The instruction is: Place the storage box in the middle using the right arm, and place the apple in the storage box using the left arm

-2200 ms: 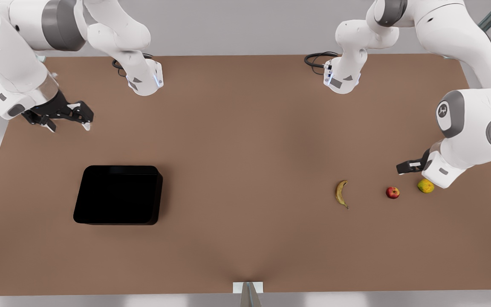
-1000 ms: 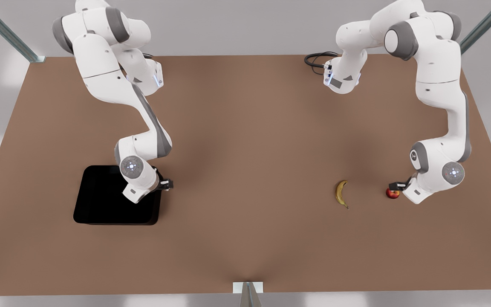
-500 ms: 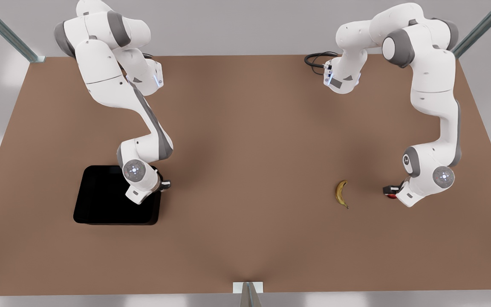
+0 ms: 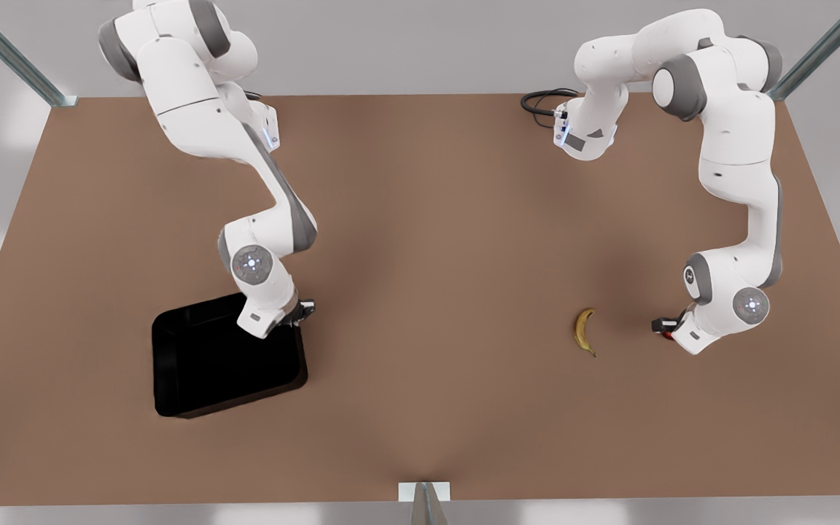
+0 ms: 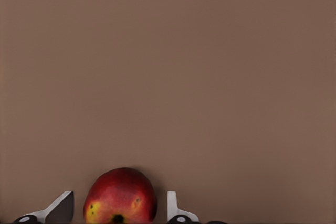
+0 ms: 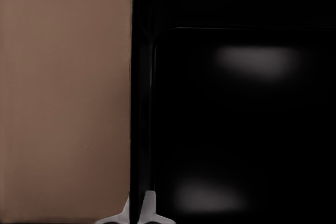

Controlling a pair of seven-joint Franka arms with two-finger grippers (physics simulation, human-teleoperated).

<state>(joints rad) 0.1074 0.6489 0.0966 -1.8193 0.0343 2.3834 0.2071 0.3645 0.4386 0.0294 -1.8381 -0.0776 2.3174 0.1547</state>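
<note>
The black storage box (image 4: 223, 364) lies skewed on the brown table (image 4: 427, 240), toward the front view's left. My right gripper (image 4: 302, 312) is shut on the box's wall at its far-right corner. In the right wrist view that gripper (image 6: 139, 205) pinches the thin wall (image 6: 142, 103) between both fingertips. At the front view's right my left gripper (image 4: 664, 328) is down at the table over the red apple (image 4: 669, 336), which is mostly covered by the hand. The left wrist view shows the apple (image 5: 121, 198) between the open fingers (image 5: 59, 209), with a small gap on each side.
A banana (image 4: 584, 330) lies on the table a short way to the front view's left of the apple. A black cable (image 4: 542, 100) loops by the arm base at the back. Bare table spreads across the middle between the box and the banana.
The right gripper has dragged the storage box toward the front view's right and turned it askew. The left arm has shifted slightly lower over the apple.
</note>
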